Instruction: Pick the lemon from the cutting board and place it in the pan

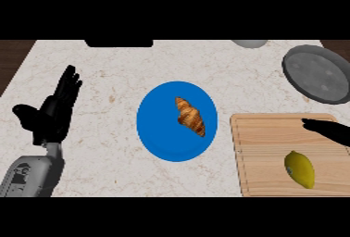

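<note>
No words or labels to read anywhere.

Far left: left hand, black, on a grey forearm. Fingers straight and pointing up, thumb out to the side. Open, holding nothing, resting over the bench. Bench pale and stony, with thin brown veins, smooth and flat. Strip of dark brown wood at the far left corner.

At the top edge, a flat black thing, only partly in view. Hard to tell what.

In the middle: blue plate, round and smooth, plain bright blue. On the plate, a croissant, golden brown, curved, with ridges across the crust.

Further right at the top edge, a bit of a grey round thing, mostly cut off.

Lower right: cutting board, light wood with fine grain lines, square corners, a thin groove near the rim. On the board, near the front, the lemon. Yellow, egg-shaped, pointy at both ends, a little darker along one side. Lying flat, tipped at a slant, nothing touching it.

Upper right: pan, round, dark grey, dull metal look, raised rim. Behind the board, apart from the lemon.

Right edge, over the board: right hand, black, only a pointed part showing. Above the lemon, not touching. Cannot tell if open or closed.
</note>
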